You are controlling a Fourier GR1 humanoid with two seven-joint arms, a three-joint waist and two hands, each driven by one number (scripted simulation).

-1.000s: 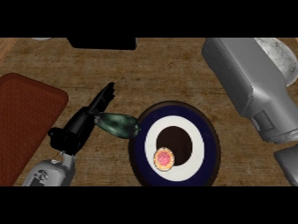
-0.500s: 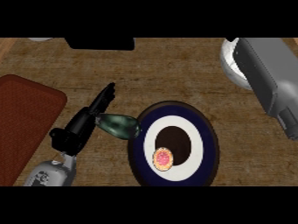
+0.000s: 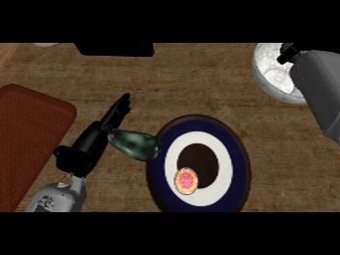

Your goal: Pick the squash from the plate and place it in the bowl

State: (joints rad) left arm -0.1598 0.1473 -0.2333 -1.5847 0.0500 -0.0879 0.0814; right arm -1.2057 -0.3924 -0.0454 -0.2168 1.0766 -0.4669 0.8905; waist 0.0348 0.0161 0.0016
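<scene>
A brown wooden counter (image 3: 165, 89) fills the view from above. At its left edge lies a large dark red rectangular mat (image 3: 18, 149) with rounded corners. The robot's grey right forearm (image 3: 331, 99) slants down the right side, and its black hand (image 3: 290, 51), only partly visible at the top, is over a pale grey round bowl (image 3: 271, 74) in the upper right corner; whether those fingers are open or curled cannot be told. In the lower middle sits a round plate with a dark blue rim, a white ring and a dark brown centre (image 3: 198, 164). The black left hand (image 3: 98, 137) lies just left of the plate, fingers straight and pointing up the counter, holding nothing. A mottled dark green, teardrop-shaped squash (image 3: 134, 144) lies against that hand, overlapping the plate's left rim. A small round orange and pink item (image 3: 186, 180) rests on the plate.
</scene>
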